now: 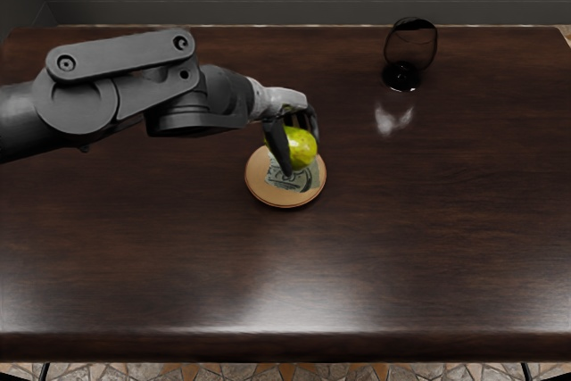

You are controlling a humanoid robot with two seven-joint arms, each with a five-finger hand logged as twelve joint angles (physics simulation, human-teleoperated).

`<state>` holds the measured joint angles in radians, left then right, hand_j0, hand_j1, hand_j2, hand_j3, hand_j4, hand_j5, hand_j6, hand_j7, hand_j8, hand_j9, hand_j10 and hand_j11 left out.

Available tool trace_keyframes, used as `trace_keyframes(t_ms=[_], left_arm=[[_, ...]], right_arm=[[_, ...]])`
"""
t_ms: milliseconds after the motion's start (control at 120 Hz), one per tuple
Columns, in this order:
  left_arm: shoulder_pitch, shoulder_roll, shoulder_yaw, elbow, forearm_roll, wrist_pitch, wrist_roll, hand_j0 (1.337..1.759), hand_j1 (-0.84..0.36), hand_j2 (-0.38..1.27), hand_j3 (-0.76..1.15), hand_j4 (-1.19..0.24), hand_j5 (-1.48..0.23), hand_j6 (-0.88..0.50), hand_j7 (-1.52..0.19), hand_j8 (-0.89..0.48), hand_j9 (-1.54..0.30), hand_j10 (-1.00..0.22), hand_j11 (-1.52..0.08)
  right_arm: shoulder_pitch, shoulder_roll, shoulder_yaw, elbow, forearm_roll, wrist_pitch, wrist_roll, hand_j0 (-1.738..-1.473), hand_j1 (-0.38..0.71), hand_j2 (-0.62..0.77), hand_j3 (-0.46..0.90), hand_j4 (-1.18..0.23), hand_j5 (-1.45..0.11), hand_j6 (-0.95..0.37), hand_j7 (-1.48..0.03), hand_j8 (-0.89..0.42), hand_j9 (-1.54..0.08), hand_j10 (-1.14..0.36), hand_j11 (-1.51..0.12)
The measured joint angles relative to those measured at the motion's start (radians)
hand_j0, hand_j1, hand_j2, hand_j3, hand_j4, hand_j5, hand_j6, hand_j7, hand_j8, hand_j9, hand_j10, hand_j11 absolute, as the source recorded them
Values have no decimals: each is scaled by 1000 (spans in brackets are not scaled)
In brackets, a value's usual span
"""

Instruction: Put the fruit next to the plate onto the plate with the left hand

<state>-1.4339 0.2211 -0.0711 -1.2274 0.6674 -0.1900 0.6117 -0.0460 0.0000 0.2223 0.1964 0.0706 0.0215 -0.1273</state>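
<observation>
— Fingers (pixel 277 151) of the left hand (pixel 290 124) are seen clasped round the fruit (pixel 302 146). Why is it held that way?
— A grip from above and the sides is judged to suit a straight drop. The fruit is held over the plate (pixel 268 194), toward its far edge, so that it can be let go without rolling onto the worktop (pixel 268 292).
— Is it set down already?
— That cannot be told. The underside of the fruit is crossed by one dark finger and backed by the plate's patterned middle, so contact and a small gap cannot be told apart from this slanted view.
— What else is lost?
— The thumb cannot be picked out from the other fingers, and the fruit's far side is hidden by the hand. The left arm (pixel 134 95) is cut off at the picture's left edge; the right arm is not shown at all. A glass (pixel 410 51) is stood well apart, near the far right of the worktop, and its outline is hard to read against the dark wood.
— And the task?
— It is judged nearly done: only the release is left, once contact with the plate is assured.
</observation>
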Motion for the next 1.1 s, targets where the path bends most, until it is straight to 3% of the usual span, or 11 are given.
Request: trace_keyframes(t_ms=[250,292,433,617,858,1100], left_arm=[[29,-6,1,11,12,3,0,1648,-274,280,0,-383,-1054,-185,-1041,-263,-1046,-561,-1012],[30,-20,-1,17,15,19,0,1650,-230,251,0,-378,-949,-199,-938,-265,-942,-564,-910],[33,-37,-2,32,15,130,-1,1654,56,127,0,-193,-478,-103,-473,-136,-475,-285,-459],[31,-35,-3,35,13,164,-1,1656,230,52,0,-79,-195,-43,-193,-57,-194,-117,-187],[33,-12,-7,8,2,170,-1,1658,313,17,0,-26,-60,-15,-59,-19,-59,-37,-57],[33,149,-26,-111,-306,182,-1,1658,338,6,0,-9,-18,-6,-18,-7,-18,-12,-18]], right_arm=[[0,0,0,0,0,0,0,-1658,-317,-5,0,-26,-34,-27,-34,-26,-34,-26,-34],[0,0,0,0,0,0,0,-1658,-317,-5,0,-27,-34,-27,-34,-27,-34,-27,-34],[0,0,-1,0,0,0,0,-1658,-317,-5,0,-26,-34,-26,-34,-26,-34,-26,-34],[0,0,-1,0,0,0,0,-1658,-317,-5,0,-27,-34,-27,-34,-27,-34,-27,-34],[0,0,-1,1,0,0,0,-1658,-317,-5,0,-27,-35,-27,-35,-27,-35,-27,-35],[0,0,0,1,0,0,0,-1658,-317,-5,0,-27,-35,-27,-35,-27,-35,-27,-35]])
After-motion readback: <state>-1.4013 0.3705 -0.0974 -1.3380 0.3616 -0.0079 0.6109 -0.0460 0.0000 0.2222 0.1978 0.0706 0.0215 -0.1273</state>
